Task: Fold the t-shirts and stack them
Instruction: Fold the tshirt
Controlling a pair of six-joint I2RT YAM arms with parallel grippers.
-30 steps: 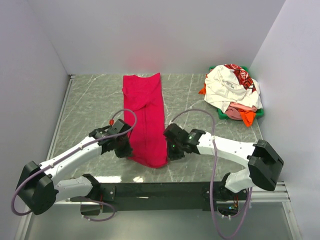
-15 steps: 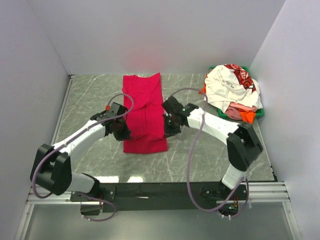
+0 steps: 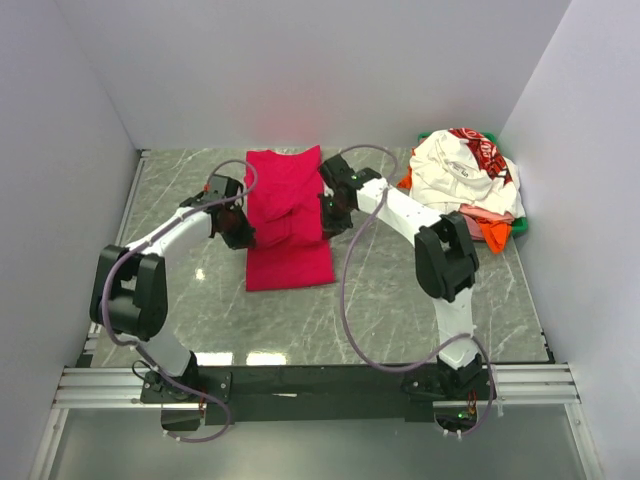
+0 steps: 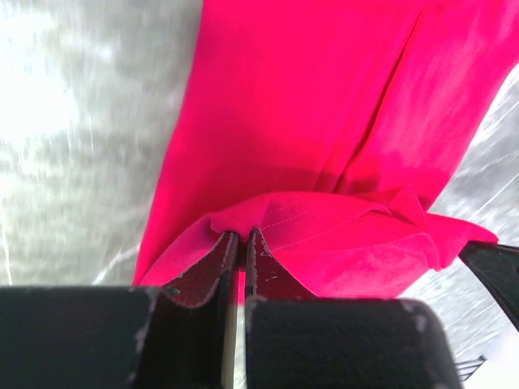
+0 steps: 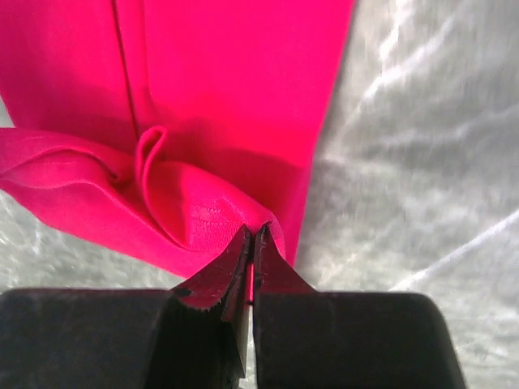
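The red shirt [image 3: 290,262] lies as a long strip mid-table [image 3: 180,290], its long axis running from 12 to 6 o'clock. The left fingers [image 4: 215,267] are clenched on a hem corner at the strip's 9 o'clock edge. The right fingers [image 5: 229,275] are clenched on the other corner at its 3 o'clock edge, so the lifted hem bunches between them, across the strip. The flat far end lies toward 12 o'clock, about equally near both arms, so I'd judge the fold should go straight that way. The other shirts [image 3: 460,175] sit heaped at 2 o'clock.
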